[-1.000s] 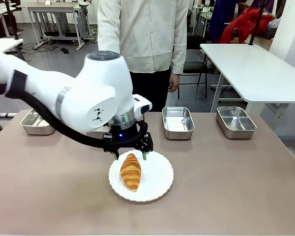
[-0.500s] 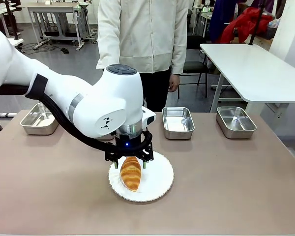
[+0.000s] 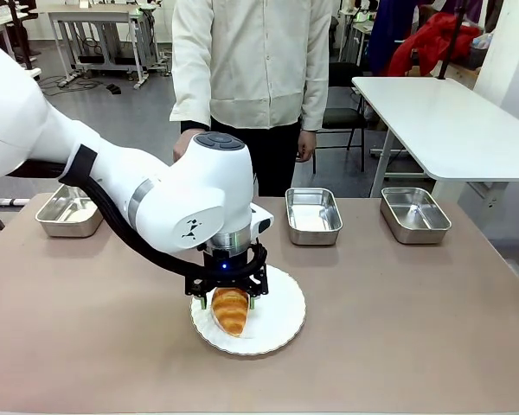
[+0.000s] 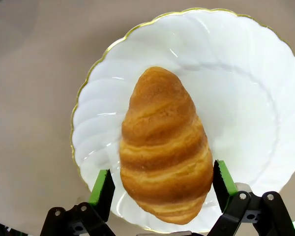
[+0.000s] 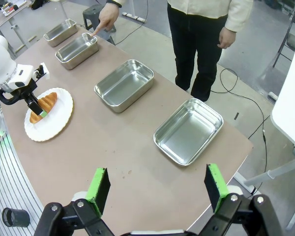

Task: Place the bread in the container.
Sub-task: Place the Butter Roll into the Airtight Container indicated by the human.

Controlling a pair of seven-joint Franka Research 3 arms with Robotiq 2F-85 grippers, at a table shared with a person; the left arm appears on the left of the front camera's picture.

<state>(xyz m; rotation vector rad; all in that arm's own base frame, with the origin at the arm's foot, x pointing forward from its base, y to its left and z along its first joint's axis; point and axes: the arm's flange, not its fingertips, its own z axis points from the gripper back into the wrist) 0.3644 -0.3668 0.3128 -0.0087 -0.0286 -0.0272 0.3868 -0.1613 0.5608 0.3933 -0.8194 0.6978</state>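
Left gripper (image 4: 162, 189) straddles the bread (image 4: 163, 147), jaws spread (not yet gripping). It should close gently on the crust, then lift clear of the plate (image 4: 246, 98).

white plate (image 3: 277, 316), brown table (image 3: 398, 320)

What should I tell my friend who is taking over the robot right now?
Left gripper: jaws open, one pad on each side of the bread, not yet closed on it.
Right gripper: jaws open, holding nothing, hanging above the table.
The bread lies on the white plate.
The person's hand points a finger at one metal tray, the second in a row of four; that is likely the container.
Done: the left gripper is lined up around the bread.
Left: close, lift, carry to that tray, let go.
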